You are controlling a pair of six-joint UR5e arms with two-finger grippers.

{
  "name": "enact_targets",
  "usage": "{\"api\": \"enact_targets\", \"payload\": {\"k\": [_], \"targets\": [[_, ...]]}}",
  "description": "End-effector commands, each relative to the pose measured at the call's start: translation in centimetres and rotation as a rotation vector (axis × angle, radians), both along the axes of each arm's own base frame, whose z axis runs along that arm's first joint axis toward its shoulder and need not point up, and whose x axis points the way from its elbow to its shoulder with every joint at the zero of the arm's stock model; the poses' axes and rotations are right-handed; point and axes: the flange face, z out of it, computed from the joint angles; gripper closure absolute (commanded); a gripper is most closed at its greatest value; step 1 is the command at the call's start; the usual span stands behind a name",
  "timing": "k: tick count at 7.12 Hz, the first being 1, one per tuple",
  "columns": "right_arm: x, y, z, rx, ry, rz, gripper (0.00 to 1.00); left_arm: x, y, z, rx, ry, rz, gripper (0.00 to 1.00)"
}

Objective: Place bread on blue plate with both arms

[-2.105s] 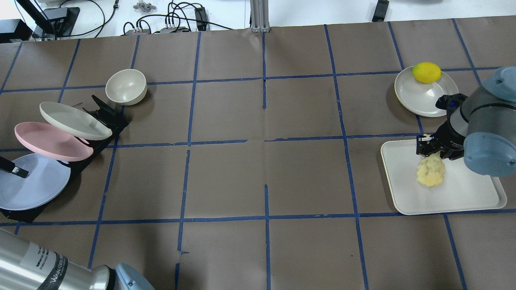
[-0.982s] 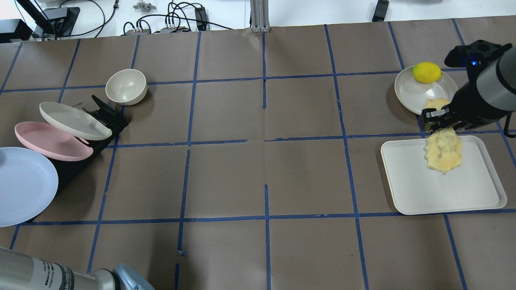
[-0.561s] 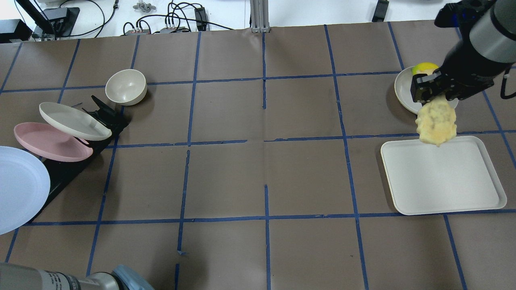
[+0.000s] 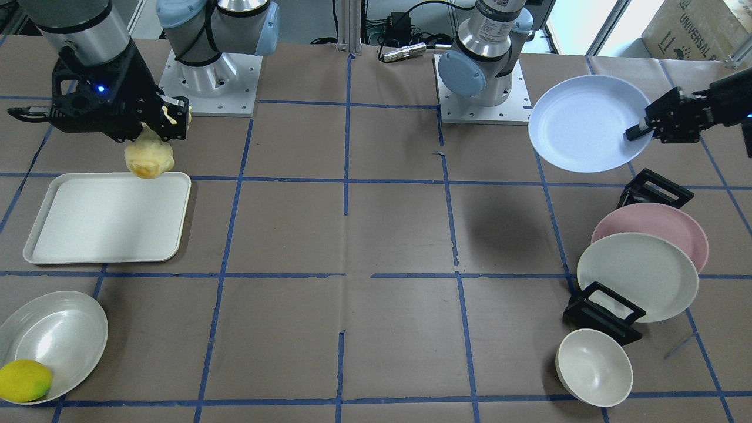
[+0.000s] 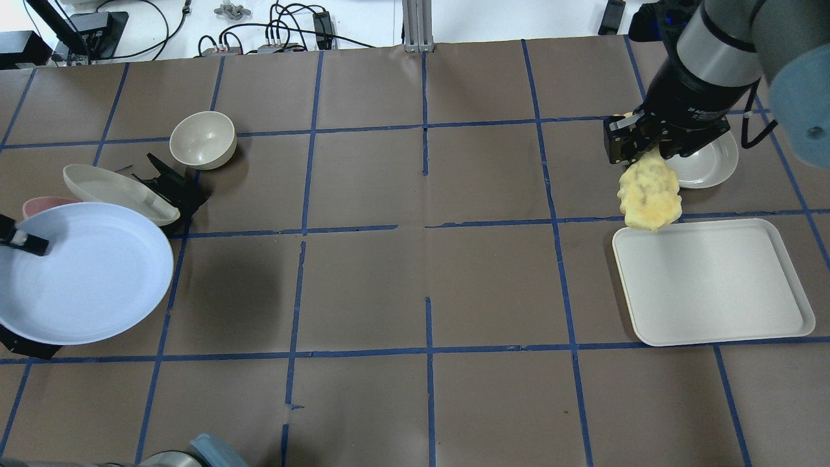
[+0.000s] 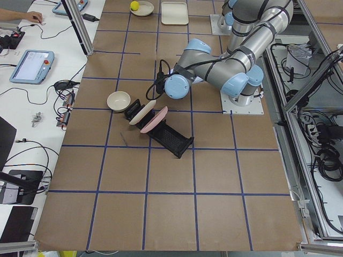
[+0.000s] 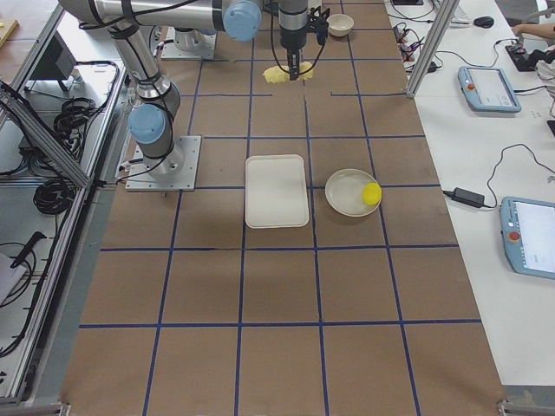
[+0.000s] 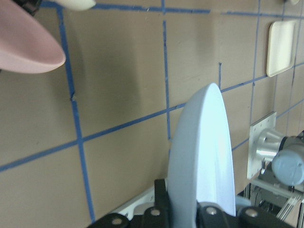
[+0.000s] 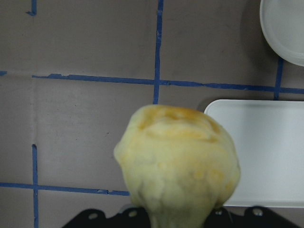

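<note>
Seemingly light and crushable, the elongated pale-yellow bumpy bread loaf [image 5: 650,198] hung by its middle from the black right gripper [image 5: 639,154], pinched on it over the white tray [image 5: 713,285] corner, well apart from the round lavender-blue plate [image 4: 578,123] clamped at its rim by the left gripper [image 4: 637,130].

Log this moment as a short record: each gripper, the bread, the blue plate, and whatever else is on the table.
left gripper: shut on the blue plate's rim
right gripper: shut on the bread's middle
bread: hanging in the air, lifted off the white tray
blue plate: held above the table, out of the rack
in rack: pink plate, off-white plate
elsewhere: bowl; lemon in a shallow dish
task: bread not yet on the plate
</note>
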Motion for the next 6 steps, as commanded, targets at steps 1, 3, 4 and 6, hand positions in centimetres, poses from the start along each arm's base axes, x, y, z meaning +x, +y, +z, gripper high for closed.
{"api": "enact_targets", "payload": {"k": [1, 3, 4, 6], "targets": [[1.9, -0.7, -1.7, 0.027, -0.003, 0.046, 0.94, -9.0, -1.9, -5.5, -0.065, -0.102, 0.019, 1.0], [1.9, -1.3, -2.6, 0.043, -0.006, 0.044, 0.94, -19.7, -3.0, -12.0, -0.083, -0.162, 0.085, 1.0], [2.0, -1.9, -3.1, 0.04, -0.009, 0.044, 0.94, -25.1, -2.9, -12.7, -0.081, -0.161, 0.133, 1.0], [4.0, -3.8, -5.0, 0.016, -0.005, 0.072, 0.94, -33.0, -2.0, -11.8, -0.008, -0.04, 0.161, 1.0]]}}
